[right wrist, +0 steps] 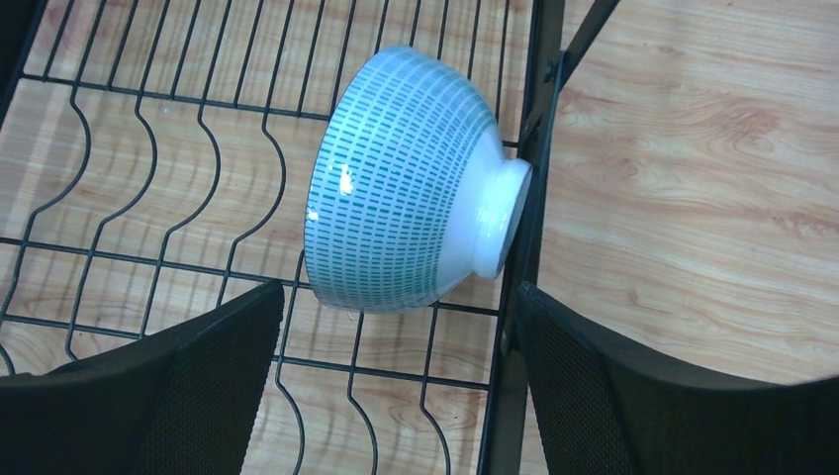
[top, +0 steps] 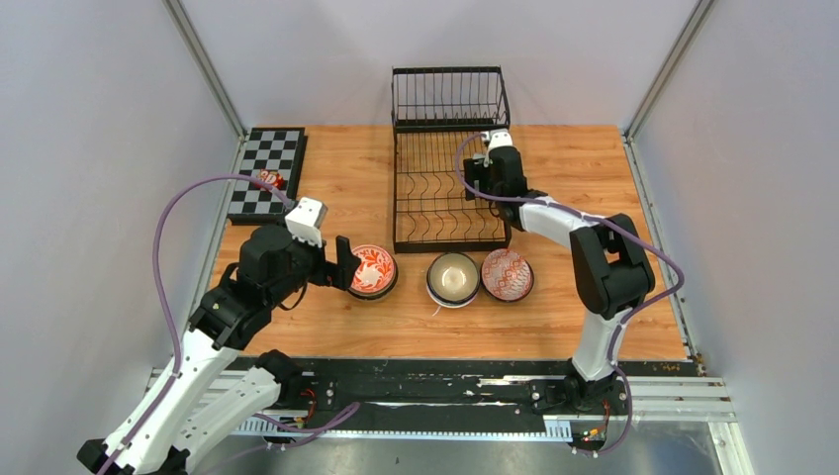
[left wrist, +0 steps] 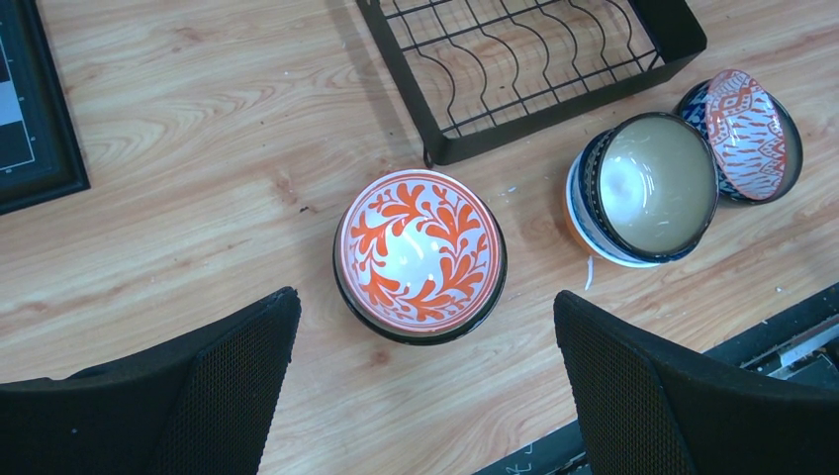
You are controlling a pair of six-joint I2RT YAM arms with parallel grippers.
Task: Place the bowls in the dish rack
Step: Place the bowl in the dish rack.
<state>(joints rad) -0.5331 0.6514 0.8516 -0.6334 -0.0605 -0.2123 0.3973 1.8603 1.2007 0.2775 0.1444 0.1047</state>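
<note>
**Spotter:** What does your right end effector (right wrist: 396, 292) have?

**Operator:** Nothing. Its fingers stand apart just short of the pale green bowl (right wrist: 401, 178), clear of it. That bowl lies on its side in the dish rack (right wrist: 539, 148), foot against the right-hand rail.

**Spotter:** And the others?

**Operator:** Three stacks sit on the worktop (top: 346, 327) just in front of the rack: those with the red floral bowl (left wrist: 420, 255), the cream dark-rimmed bowl (left wrist: 653, 188), and the blue-patterned bowl (left wrist: 747, 134) right beside it.

**Spotter:** Which arm goes?

**Operator:** I'd take the left. My left end effector (left wrist: 425, 302) is spread wide and empty. The red floral bowl lies dead ahead of it, centred between the fingers and well below their tips. My right arm is well apart, over the rack. The bowl is round, so there is no axis to line up. I judge I need only reach forward, come down and catch the rim.
</note>
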